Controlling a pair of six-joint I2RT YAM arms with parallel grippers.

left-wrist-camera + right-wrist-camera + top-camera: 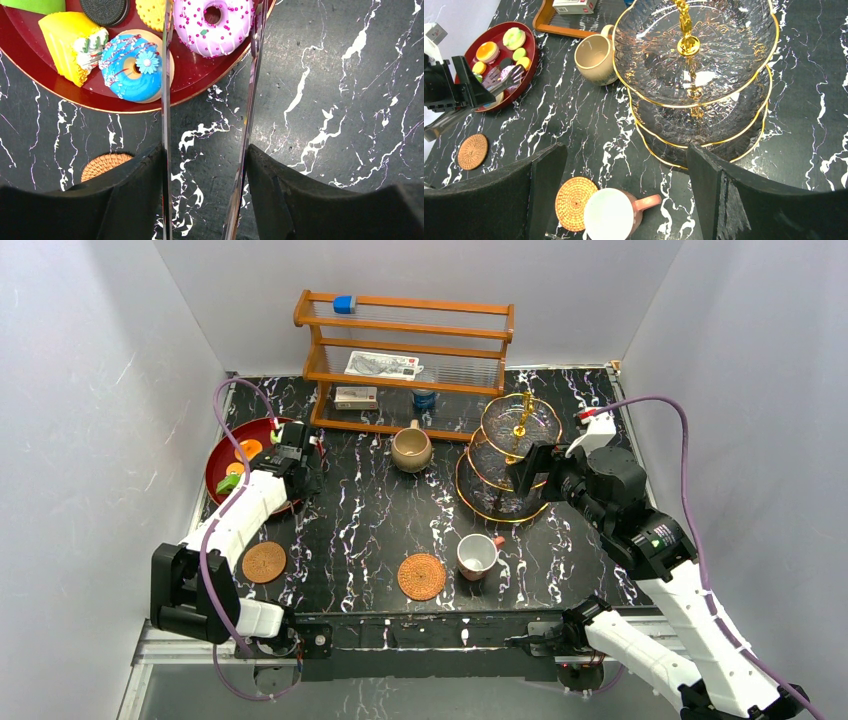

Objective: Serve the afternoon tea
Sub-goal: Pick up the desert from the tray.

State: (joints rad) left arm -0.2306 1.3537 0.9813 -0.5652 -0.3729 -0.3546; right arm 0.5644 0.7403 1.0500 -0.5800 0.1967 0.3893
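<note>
**Left pincer (293, 445) sets tongs (165, 100) around the pink doughnut (200, 35)**

Top view: the left pincer reaches over the red tray (222, 455) at the far left of the table, where the toy pastries lie. The right pincer (530, 470) hangs just beside the tiered glass stand (510, 455), probably waiting to receive or steady. The tan mug (410, 450) stands before the wooden rack (405, 350). The red-handled cup (477, 555) sits beside a woven coaster (421, 576), not on it. The second coaster (264, 562) lies bare. Print on the rack's boxes is too small to read.

Left wrist view: the left pincer is pinching the tongs. Their metal blades run forward, one on each side of the pink doughnut and apart from it, likely so the pastry can be lifted without the fingers touching it. A blue doughnut (117, 75) and a yellow cake slice (70, 45) lie alongside. The embossing on the dark biscuit (105, 10) cannot be made out.

Right wrist view: the right pincer is spread wide with nothing in it. The stand's tiers are bare, seemingly ready for pastries.
</note>
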